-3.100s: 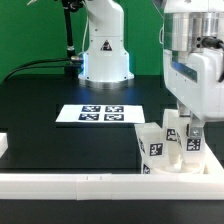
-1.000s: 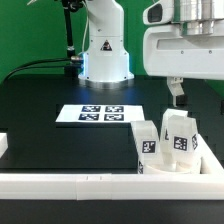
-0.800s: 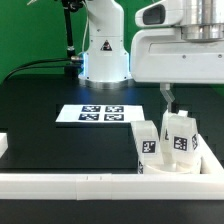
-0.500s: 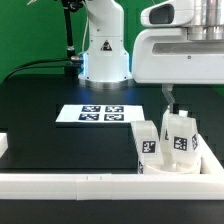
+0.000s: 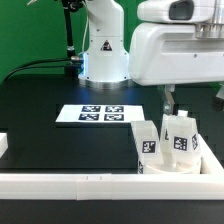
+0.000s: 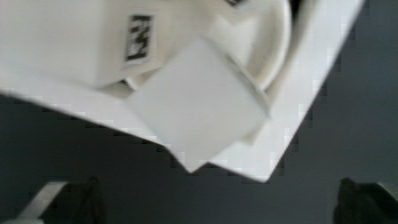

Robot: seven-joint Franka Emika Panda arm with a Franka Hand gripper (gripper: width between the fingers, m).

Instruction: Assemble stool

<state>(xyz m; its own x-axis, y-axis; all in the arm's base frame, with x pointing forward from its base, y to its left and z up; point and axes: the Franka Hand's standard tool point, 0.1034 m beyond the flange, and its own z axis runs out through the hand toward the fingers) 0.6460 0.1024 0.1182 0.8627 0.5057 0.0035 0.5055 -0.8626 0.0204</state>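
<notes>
The white stool seat ring lies in the corner of the rails at the exterior view's right. Three short white legs stand upright on it, each with a black-and-white tag: one leg nearer the left, two legs nearer the right. My gripper hangs above them, open and empty, with one dark finger showing above the legs. In the wrist view the white seat and legs lie beyond my gripper, and a tag shows. The fingers stand wide apart with nothing between them.
The marker board lies flat on the black table, left of the stool. A long white rail runs along the front edge and another rail stands right of the stool. A white block sits at the left. The robot base stands at the back.
The gripper was down at the legs 3.1 s ago; it has let go and risen clear. Over the last second it turned. The legs stay upright.
</notes>
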